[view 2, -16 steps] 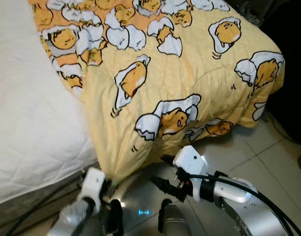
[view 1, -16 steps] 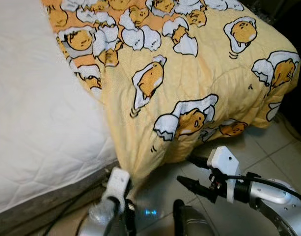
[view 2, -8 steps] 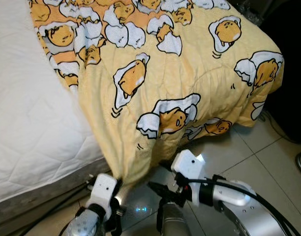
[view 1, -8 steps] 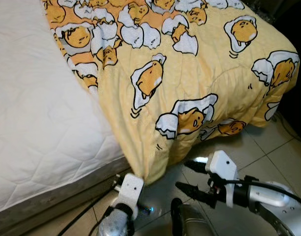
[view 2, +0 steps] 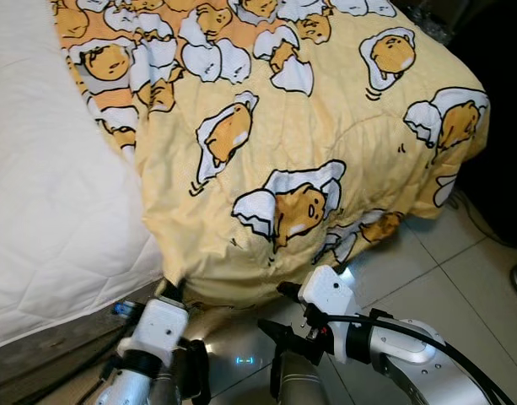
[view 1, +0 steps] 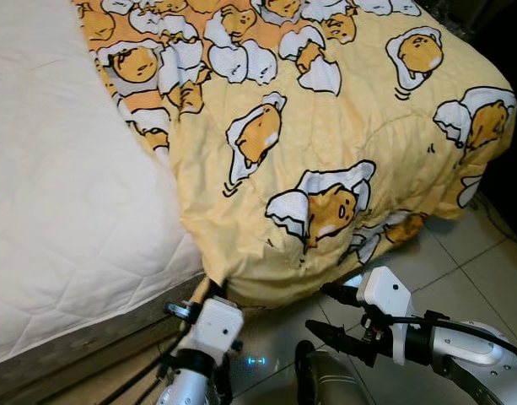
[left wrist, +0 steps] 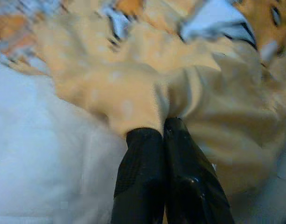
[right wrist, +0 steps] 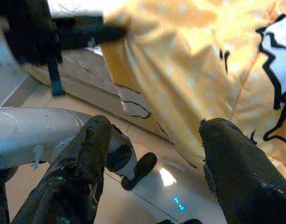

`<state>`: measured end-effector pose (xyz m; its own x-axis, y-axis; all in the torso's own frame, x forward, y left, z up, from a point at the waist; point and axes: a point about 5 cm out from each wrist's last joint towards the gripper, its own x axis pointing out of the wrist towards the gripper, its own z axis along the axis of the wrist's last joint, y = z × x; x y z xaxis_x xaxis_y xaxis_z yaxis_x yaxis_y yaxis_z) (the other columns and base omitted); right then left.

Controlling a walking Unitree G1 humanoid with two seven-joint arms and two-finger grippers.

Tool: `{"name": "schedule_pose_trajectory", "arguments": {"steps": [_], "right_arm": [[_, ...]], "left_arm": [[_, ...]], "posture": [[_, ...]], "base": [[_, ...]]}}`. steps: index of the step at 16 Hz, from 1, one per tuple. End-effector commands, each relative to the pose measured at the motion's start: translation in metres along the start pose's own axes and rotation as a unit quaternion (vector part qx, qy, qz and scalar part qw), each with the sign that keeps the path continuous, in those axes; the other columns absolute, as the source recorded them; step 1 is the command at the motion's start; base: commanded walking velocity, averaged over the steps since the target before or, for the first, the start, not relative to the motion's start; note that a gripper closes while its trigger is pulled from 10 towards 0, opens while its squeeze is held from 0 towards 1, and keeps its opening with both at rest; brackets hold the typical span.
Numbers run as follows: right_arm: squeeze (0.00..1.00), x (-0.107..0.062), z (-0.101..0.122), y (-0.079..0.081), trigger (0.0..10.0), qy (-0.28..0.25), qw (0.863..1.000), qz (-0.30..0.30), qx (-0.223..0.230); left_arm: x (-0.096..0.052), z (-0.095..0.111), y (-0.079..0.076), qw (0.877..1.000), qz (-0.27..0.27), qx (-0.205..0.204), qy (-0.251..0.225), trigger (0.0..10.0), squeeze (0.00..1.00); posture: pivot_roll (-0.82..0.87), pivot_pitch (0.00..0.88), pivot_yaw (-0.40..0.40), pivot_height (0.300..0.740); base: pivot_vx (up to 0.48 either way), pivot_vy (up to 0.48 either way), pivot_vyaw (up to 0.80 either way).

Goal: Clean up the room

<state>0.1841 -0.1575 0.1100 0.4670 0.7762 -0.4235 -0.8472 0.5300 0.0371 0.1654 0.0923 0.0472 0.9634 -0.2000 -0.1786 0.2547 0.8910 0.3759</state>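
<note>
My left tool (left wrist: 162, 135) is pinched on the yellow blanket (view 1: 325, 135)'s hanging corner at the bed (view 1: 64, 211) edge to lift it off the floor (view 1: 477, 270); right tool (view 1: 330, 312) waits open beside it.

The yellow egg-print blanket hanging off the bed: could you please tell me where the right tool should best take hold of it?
Probably the drooping lower hem of the blanket, coming from below and in front. That edge hangs free over the floor before the open right tool, while the left tool already pinches the corner by the mattress.
</note>
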Motion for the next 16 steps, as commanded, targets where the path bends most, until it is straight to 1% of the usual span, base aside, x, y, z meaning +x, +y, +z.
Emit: {"name": "schedule_pose_trajectory", "arguments": {"steps": [1, 2, 3, 4, 5, 6, 7, 8, 9, 10, 12, 13, 16], "right_arm": [[0.0, -0.002, 0.002, 0.004, 10.0, -0.004, 1.0, 0.005, -0.005], [0.0, -0.001, 0.002, 0.003, 10.0, -0.003, 1.0, 0.006, -0.006], [0.0, 0.0, 0.002, 0.003, 10.0, -0.002, 1.0, 0.007, -0.006], [0.0, 0.0, 0.003, 0.002, 10.0, -0.002, 1.0, 0.007, -0.008], [0.0, 0.0, 0.003, 0.001, 10.0, -0.002, 1.0, 0.006, -0.009], [0.0, 0.0, 0.003, 0.001, 10.0, -0.002, 1.0, 0.006, -0.009], [0.0, 0.0, 0.003, 0.001, 10.0, -0.002, 1.0, 0.006, -0.009], [0.0, 0.0, 0.003, 0.0, 10.0, -0.001, 1.0, 0.005, -0.01], [0.0, 0.0, 0.003, 0.0, 10.0, -0.002, 1.0, 0.005, -0.011], [0.0, 0.001, 0.004, -0.001, 10.0, -0.002, 1.0, 0.005, -0.011], [0.0, 0.002, 0.004, -0.002, 10.0, -0.004, 1.0, 0.002, -0.012], [0.0, 0.003, 0.004, -0.003, 10.0, -0.006, 1.0, 0.0, -0.013], [0.0, 0.005, 0.005, -0.004, 10.0, -0.01, 1.0, -0.006, -0.014]], "left_arm": [[-0.007, -0.015, -0.013, 0.998, -0.041, -0.009, 0.055, 0.0, 0.0], [-0.009, -0.029, -0.024, 0.99, -0.07, -0.046, 0.115, 0.0, 0.0], [-0.01, -0.034, -0.029, 0.985, -0.078, -0.067, 0.137, 0.0, 0.0], [-0.009, -0.044, -0.038, 0.973, -0.109, -0.09, 0.182, 0.0, 0.0], [-0.009, -0.046, -0.04, 0.969, -0.113, -0.099, 0.197, 0.0, 0.0], [-0.008, -0.049, -0.041, 0.965, -0.119, -0.103, 0.211, 0.6, 0.0], [-0.006, -0.052, -0.042, 0.961, -0.124, -0.104, 0.223, 4.5, 0.0], [-0.001, -0.056, -0.04, 0.954, -0.126, -0.129, 0.241, 10.0, 0.0], [0.002, -0.055, -0.036, 0.955, -0.12, -0.135, 0.237, 10.0, 1.0], [0.006, -0.052, -0.032, 0.956, -0.115, -0.142, 0.228, 10.0, 1.0], [0.013, -0.039, -0.024, 0.964, -0.113, -0.151, 0.19, 10.0, 1.0], [0.016, -0.034, -0.022, 0.967, -0.115, -0.143, 0.176, 10.0, 1.0], [0.022, -0.03, -0.018, 0.969, -0.122, -0.138, 0.162, 10.0, 1.0]], "posture": [[-0.14, 0.253, 0.034, 0.74], [-0.14, 0.256, 0.029, 0.74], [-0.14, 0.257, 0.028, 0.74], [-0.14, 0.26, 0.027, 0.74], [-0.14, 0.258, 0.027, 0.74], [-0.14, 0.256, 0.026, 0.74], [-0.14, 0.255, 0.026, 0.74], [-0.14, 0.255, 0.027, 0.74], [-0.14, 0.254, 0.028, 0.74], [-0.14, 0.251, 0.03, 0.74], [-0.14, 0.246, 0.036, 0.74], [-0.13, 0.235, 0.043, 0.74], [-0.13, 0.219, 0.054, 0.74]], "base": [[0.0, 0.0, 0.0], [0.0, 0.0, 0.0], [0.0, 0.0, 0.0], [0.0, 0.0, 0.0], [0.0, 0.0, 0.0], [0.0, 0.0, 0.0], [0.0, 0.0, 0.0], [0.0, 0.0, 0.0], [0.0, 0.0, 0.0], [0.0, 0.0, 0.0], [0.0, 0.0, 0.0], [0.0, 0.0, 0.0], [0.0, 0.0, 0.0]]}}
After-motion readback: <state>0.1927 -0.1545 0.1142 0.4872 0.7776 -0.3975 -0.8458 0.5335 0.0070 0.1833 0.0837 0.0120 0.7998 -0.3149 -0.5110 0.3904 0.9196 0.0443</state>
